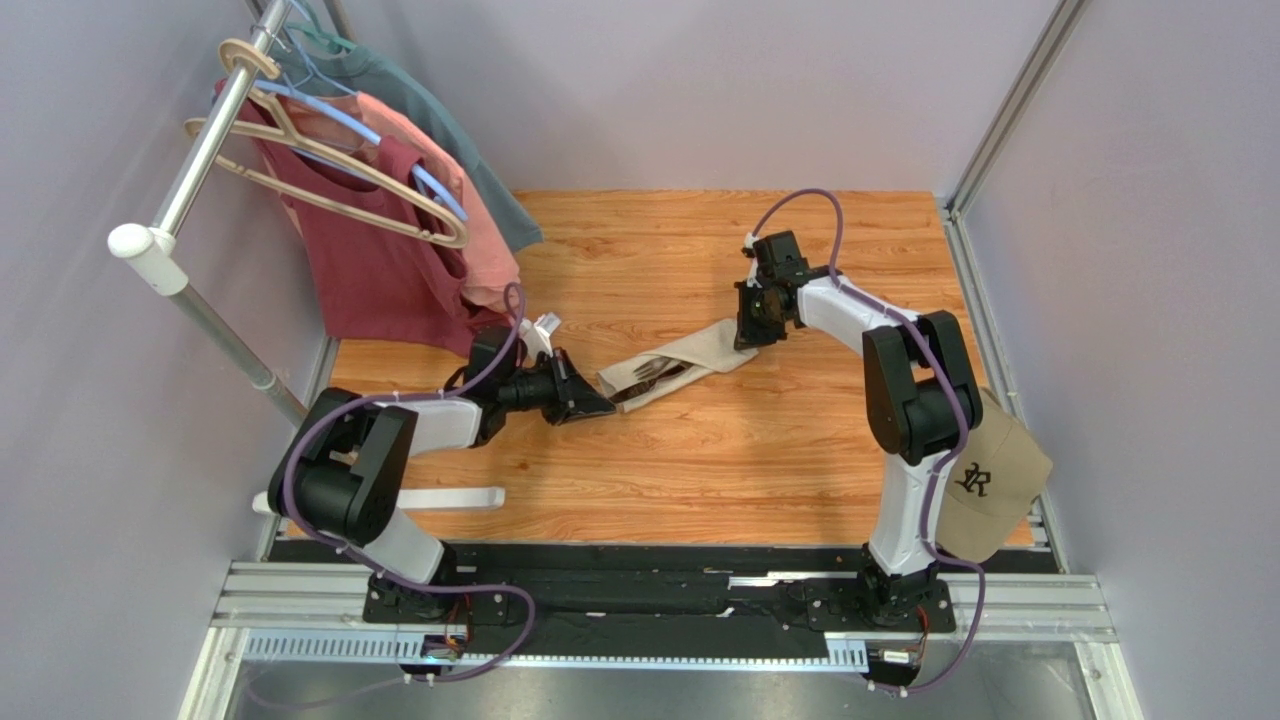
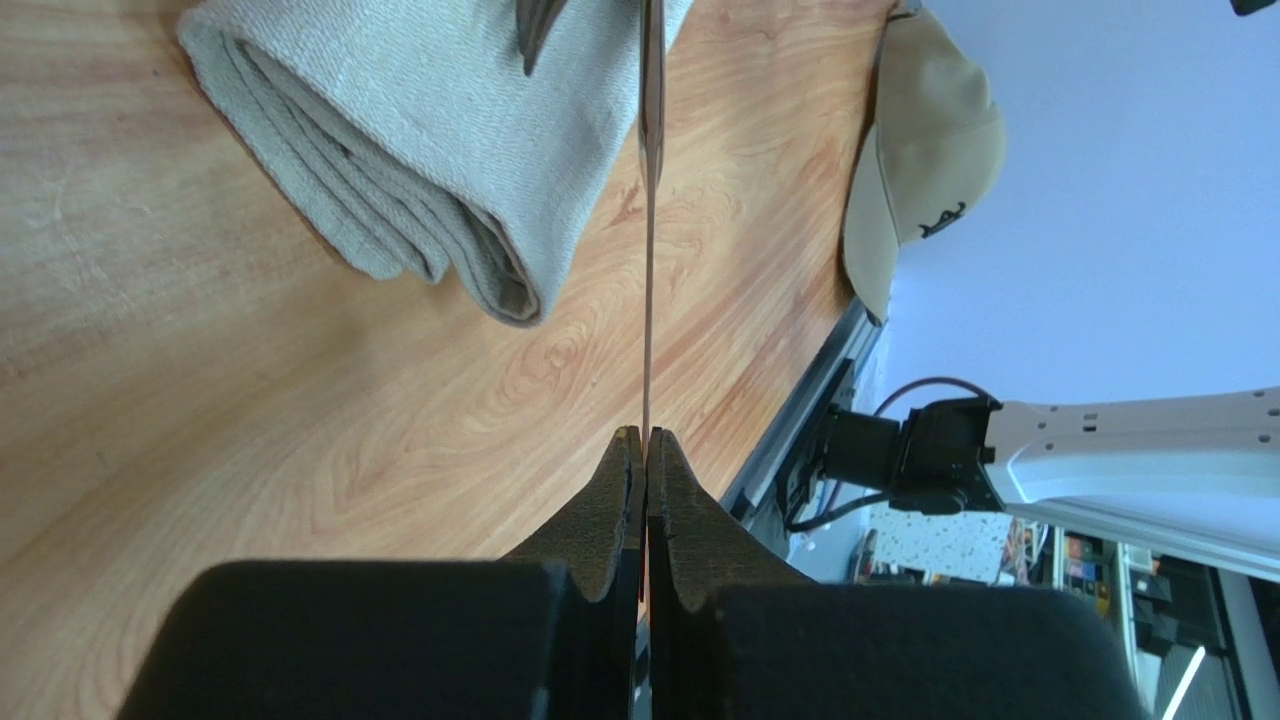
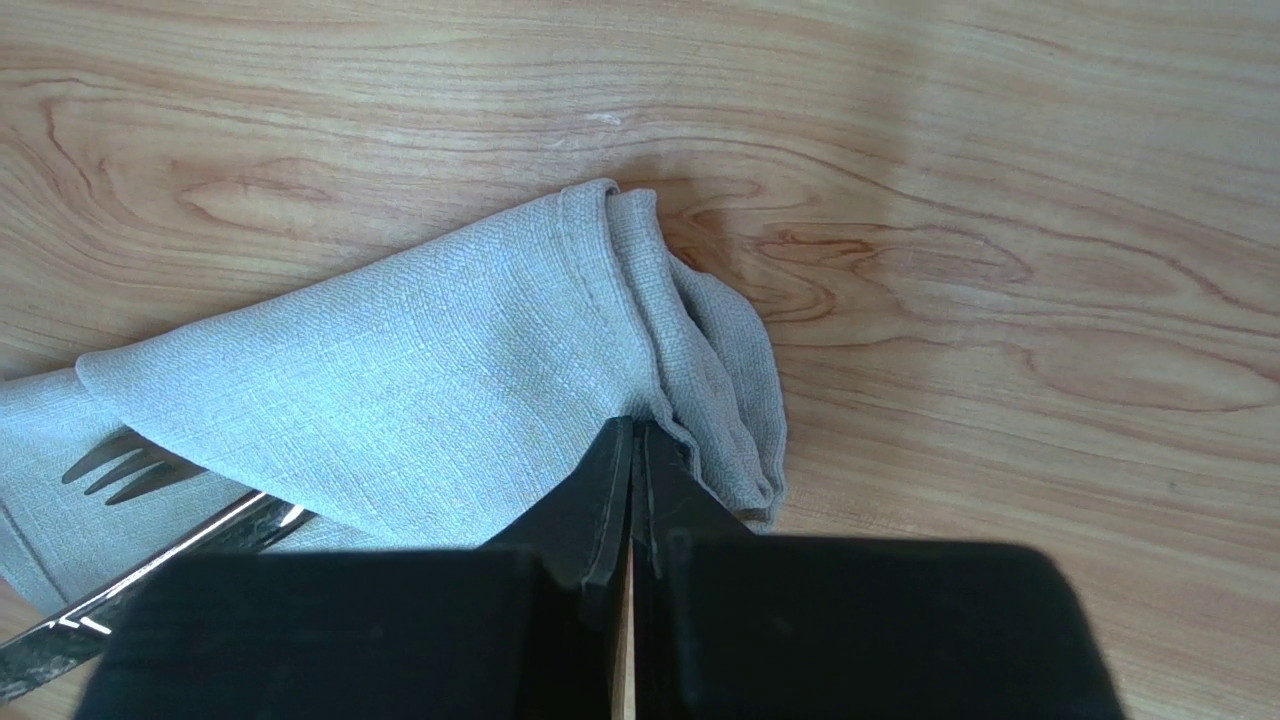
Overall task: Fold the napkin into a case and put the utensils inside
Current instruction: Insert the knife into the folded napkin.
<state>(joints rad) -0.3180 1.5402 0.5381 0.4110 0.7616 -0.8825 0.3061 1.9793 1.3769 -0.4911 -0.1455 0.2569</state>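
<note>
The beige napkin [image 1: 694,360] lies mid-table, folded into a narrow case [image 3: 451,375] with its layered end showing in the left wrist view [image 2: 421,135]. The fork [image 3: 113,458] sticks its tines out of the case's open left end. My left gripper [image 1: 598,402] sits at that open end, shut on the knife [image 2: 649,225], which is seen edge-on and reaches from the jaws [image 2: 646,435] to the cloth. In the right wrist view the knife [image 3: 150,563] lies below the fork. My right gripper [image 1: 747,333] is shut, its tips [image 3: 633,432] against the case's far folded end.
A tan cap [image 1: 992,480] rests at the table's right front edge by the right arm. A rack with red and pink shirts [image 1: 376,225] on hangers stands at the back left. Grey walls close in on both sides.
</note>
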